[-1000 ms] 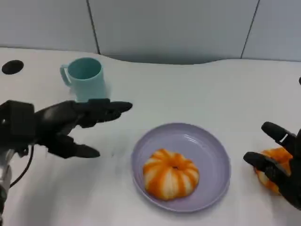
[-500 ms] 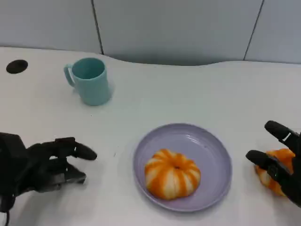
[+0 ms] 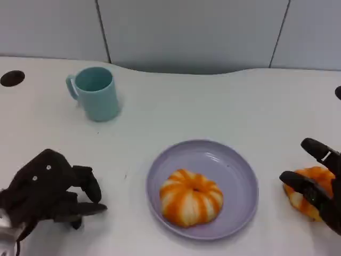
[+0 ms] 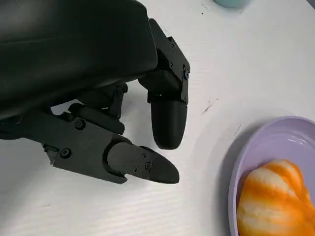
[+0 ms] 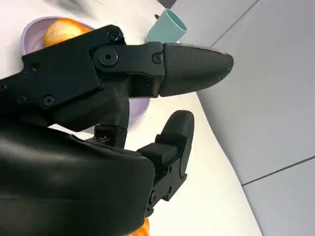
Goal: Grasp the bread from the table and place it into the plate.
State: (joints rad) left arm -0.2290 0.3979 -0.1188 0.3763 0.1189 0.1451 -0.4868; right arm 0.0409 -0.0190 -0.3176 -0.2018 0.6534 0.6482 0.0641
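A lilac plate (image 3: pixel 241 173) sits at the table's middle with an orange-and-white striped bread (image 3: pixel 191 197) lying in it. A second bread (image 3: pixel 309 184) of the same kind lies on the table right of the plate. My right hand (image 3: pixel 319 186) is over that bread, its fingers half open above it. My left hand (image 3: pixel 48 192) is low at the front left, palm down and holding nothing. In the left wrist view the left hand (image 4: pixel 98 88) has nearly closed fingers beside the plate (image 4: pixel 246 152) and the bread (image 4: pixel 270 201). The right wrist view has the right hand (image 5: pixel 108 123) with fingers apart.
A teal cup (image 3: pixel 96 93) stands at the back left, well away from both hands. A small black hole (image 3: pixel 11 78) marks the table's far left. The table's curved back edge meets a grey wall. White tabletop lies between my left hand and the plate.
My left hand has drawn back from the height of the cup to the front left and sunk toward the table. The right hand and both breads have stayed put.
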